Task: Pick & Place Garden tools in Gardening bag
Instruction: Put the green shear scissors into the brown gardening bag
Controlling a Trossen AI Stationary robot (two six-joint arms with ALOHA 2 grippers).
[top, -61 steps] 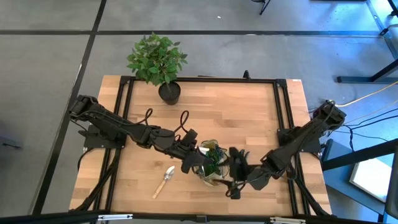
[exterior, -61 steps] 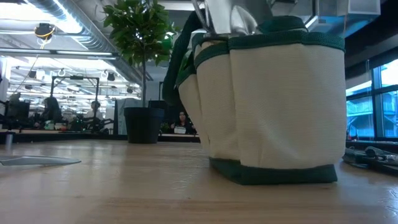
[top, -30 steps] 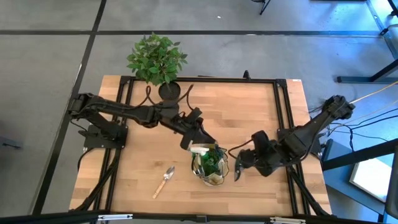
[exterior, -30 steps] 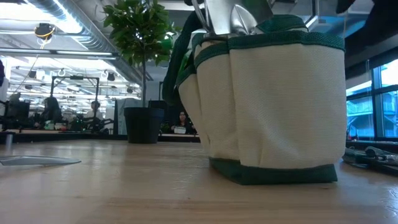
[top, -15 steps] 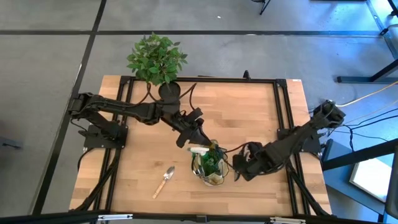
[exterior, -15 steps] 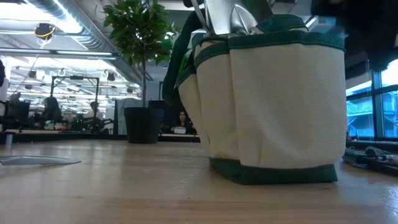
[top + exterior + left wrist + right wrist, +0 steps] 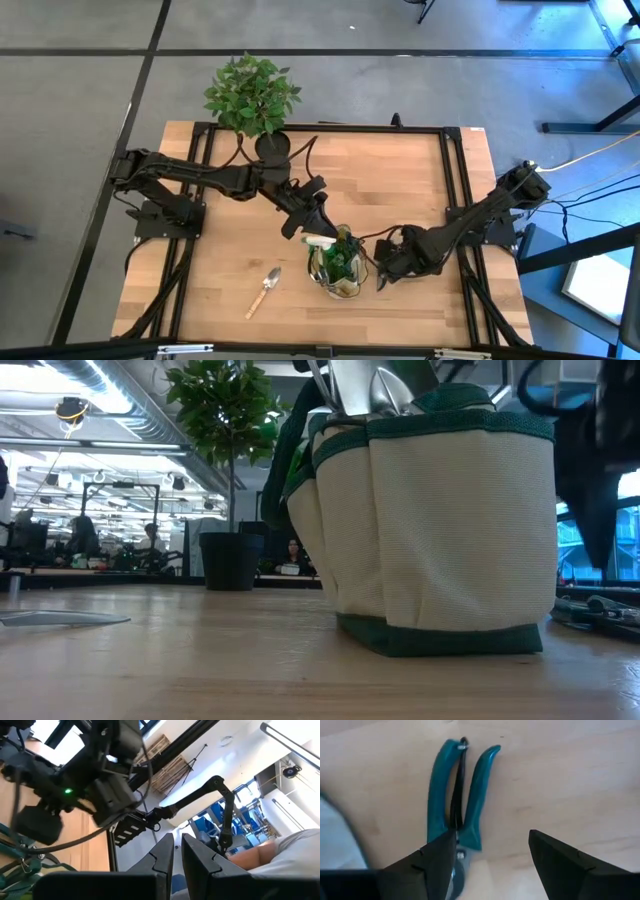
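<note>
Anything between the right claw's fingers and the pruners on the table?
Nothing. In the right wrist view the open right claw hangs over the teal-handled pruners, with bare table around them except for the bag at the left edge.

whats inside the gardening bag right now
From above, the gardening bag shows the spray bottle's white trigger and green contents. From table height, metal tool ends poke over its rim. Whatever sits lower is hidden by the fabric walls.

Bag [image 7: 338, 268] mid-table, trowel [image 7: 265, 291] to its left, pruners [image 7: 459, 805] to its right
</note>
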